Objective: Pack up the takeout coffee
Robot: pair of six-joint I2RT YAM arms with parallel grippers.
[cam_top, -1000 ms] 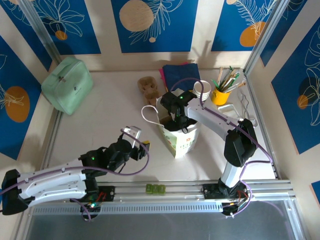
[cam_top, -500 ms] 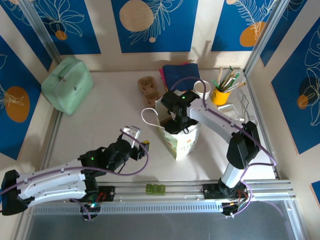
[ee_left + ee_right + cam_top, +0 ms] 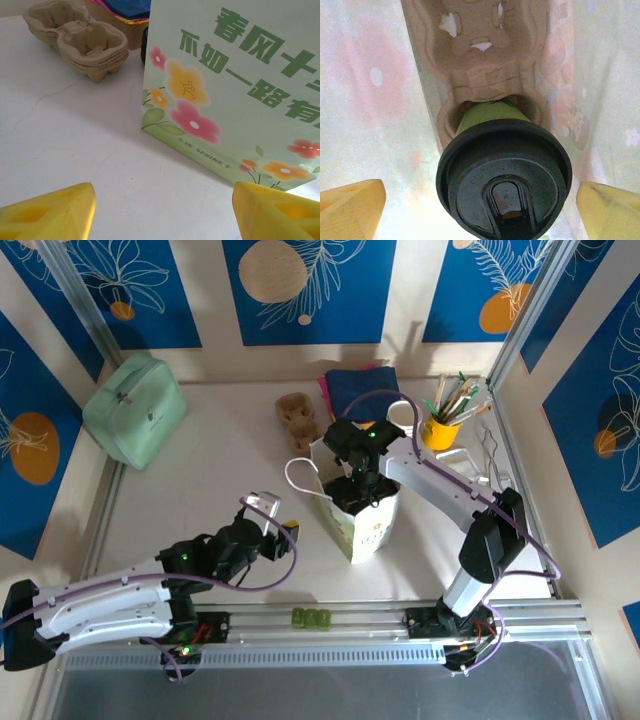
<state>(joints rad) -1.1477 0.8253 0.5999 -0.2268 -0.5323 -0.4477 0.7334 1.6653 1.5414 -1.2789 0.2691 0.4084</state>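
Right fingers (image 3: 350, 210) spread wide, nothing between the pads. They hang inside the mouth of the flowered paper bag (image 3: 365, 525), directly over the takeout coffee (image 3: 492, 114).

I see the coffee upright at the bottom of the bag, black lid (image 3: 505, 175) on, seated in one pocket of a brown carrier (image 3: 480, 50).

The bag stands upright near the middle of the table (image 3: 200, 480), slightly toward the right edge.

Left fingers (image 3: 50, 212) apart and empty, high over the table just left of the bag, facing the bag's printed side.

A stack of spare carriers (image 3: 80, 40) lies beyond the bag, toward the far edge.
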